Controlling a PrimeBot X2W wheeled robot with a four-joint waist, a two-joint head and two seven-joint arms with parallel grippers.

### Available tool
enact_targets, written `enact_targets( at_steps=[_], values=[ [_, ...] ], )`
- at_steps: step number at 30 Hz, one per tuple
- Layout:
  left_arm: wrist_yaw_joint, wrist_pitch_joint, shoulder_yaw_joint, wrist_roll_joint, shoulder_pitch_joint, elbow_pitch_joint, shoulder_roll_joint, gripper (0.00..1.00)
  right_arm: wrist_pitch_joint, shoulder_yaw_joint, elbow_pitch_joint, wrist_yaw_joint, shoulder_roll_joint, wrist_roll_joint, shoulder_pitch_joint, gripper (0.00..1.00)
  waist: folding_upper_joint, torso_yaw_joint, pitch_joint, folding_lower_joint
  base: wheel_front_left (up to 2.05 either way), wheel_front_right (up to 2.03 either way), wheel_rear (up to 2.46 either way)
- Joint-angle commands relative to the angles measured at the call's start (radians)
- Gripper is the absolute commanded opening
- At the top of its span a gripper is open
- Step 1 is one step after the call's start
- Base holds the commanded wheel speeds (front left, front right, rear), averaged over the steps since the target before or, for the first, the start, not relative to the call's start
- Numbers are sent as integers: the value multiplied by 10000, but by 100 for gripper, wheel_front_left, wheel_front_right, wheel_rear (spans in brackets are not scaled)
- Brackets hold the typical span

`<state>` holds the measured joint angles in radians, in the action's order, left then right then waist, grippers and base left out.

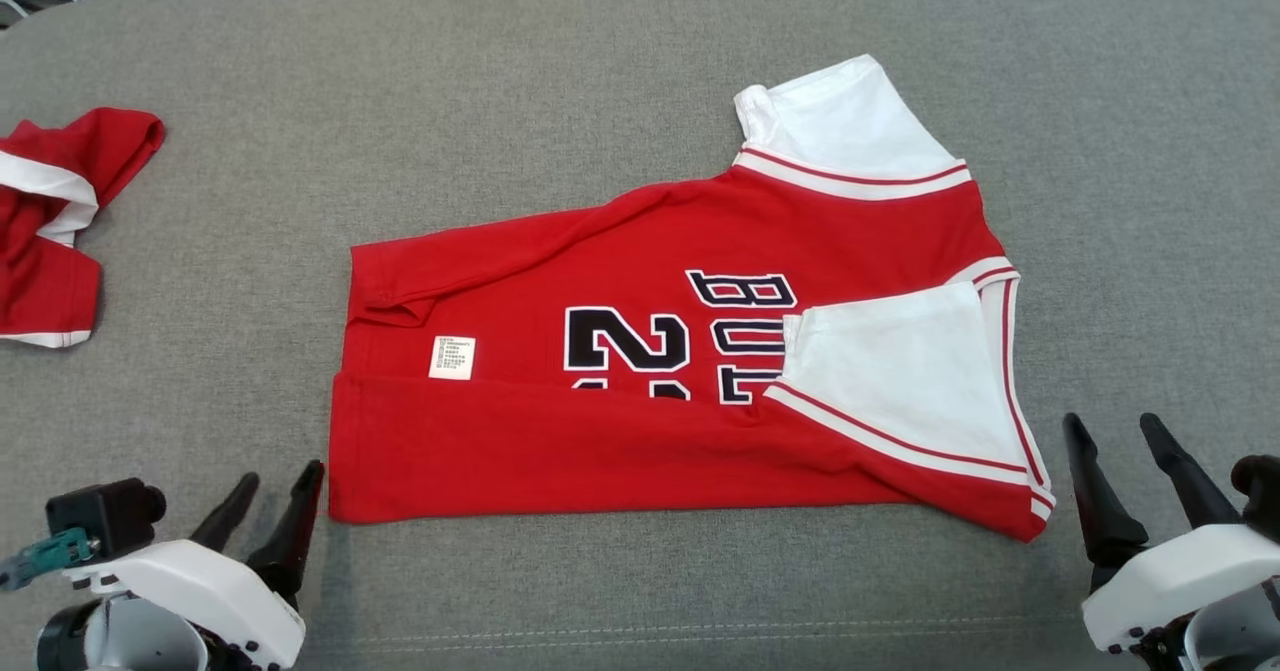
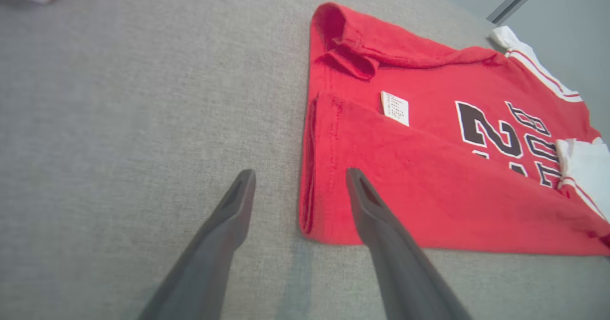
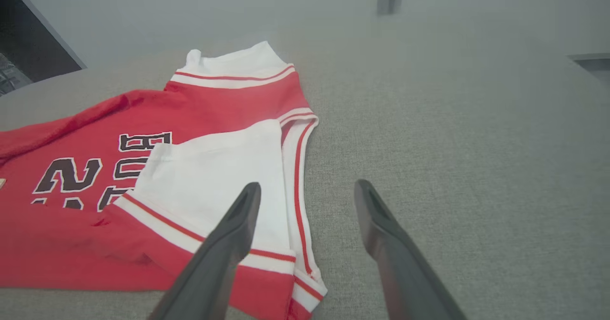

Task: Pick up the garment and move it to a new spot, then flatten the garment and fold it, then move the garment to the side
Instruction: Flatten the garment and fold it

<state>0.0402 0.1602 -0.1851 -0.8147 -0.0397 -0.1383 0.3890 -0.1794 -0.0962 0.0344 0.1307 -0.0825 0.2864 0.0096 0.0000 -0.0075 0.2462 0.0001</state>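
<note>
**One fold laid, far side left to do**

The garment (image 1: 640,431), a red jersey, is seen lying at the middle of the grey cloth table (image 1: 600,81). Its near long edge is turned up over the printed number, and a white sleeve (image 1: 900,371) is laid across the lettering. The left gripper (image 1: 283,473) is placed just beside the hem corner and the right gripper (image 1: 1110,419) just beside the shoulder corner. Both pairs of fingers are spread wide and nothing is held. Whether the left gripper's inner finger touches the cloth cannot be settled from the wrist view.

The far long edge is judged to be the next thing folded. The laid flap could be dragged open if both layers were caught at a corner. The far white sleeve (image 1: 850,121) sticks out and could bunch under the fold. A wrinkle near the label (image 1: 452,357) could be pressed in. The second red garment (image 1: 50,221) at the left could be snagged when the jersey is moved aside.
</note>
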Motion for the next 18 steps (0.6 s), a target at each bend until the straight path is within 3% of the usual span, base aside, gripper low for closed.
enact_targets(
  at_steps=[1,5,10,18],
  values=[
    [217,-296,552,226,-170,415,327,100,337,111,385,0,-70,-188,-81,100,0,4,-157,-1,0,0,0],
    [724,-982,644,962,-211,1153,416,100,1059,-7,278,0,22,-598,-174,100,0,-4,-353,-1,0,0,0],
    [1042,-1378,526,1709,-569,1919,565,100,1548,-89,129,0,79,-1010,-493,100,0,-90,-428,-1,0,0,0],
    [938,-868,-206,2208,-1365,1982,661,100,1750,-12,-406,0,174,-1030,-1482,100,0,-316,-143,-1,0,0,0]
  ],
)
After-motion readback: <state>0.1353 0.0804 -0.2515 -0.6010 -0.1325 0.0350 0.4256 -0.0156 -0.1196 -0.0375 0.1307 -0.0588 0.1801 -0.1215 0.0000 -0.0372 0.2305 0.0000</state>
